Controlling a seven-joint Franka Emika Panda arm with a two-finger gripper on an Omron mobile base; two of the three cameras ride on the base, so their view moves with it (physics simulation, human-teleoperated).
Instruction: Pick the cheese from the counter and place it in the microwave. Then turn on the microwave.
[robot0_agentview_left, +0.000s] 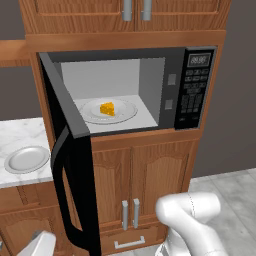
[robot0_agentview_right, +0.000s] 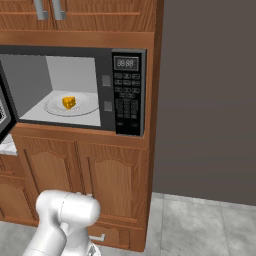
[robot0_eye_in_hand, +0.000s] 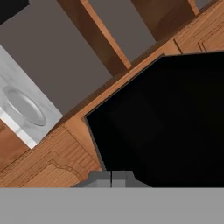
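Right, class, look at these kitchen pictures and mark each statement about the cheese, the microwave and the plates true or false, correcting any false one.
1. The cheese lies on a plate inside the microwave. True.
2. The microwave door is closed. False: it stands swung wide open to the left.
3. A round grey plate sits on the counter, left of the microwave. True.
4. The gripper is holding the cheese. False: it is shut on nothing and faces the outside of the dark door.
5. The button panel is on the left of the microwave opening. False: it is on the right, under the small display.
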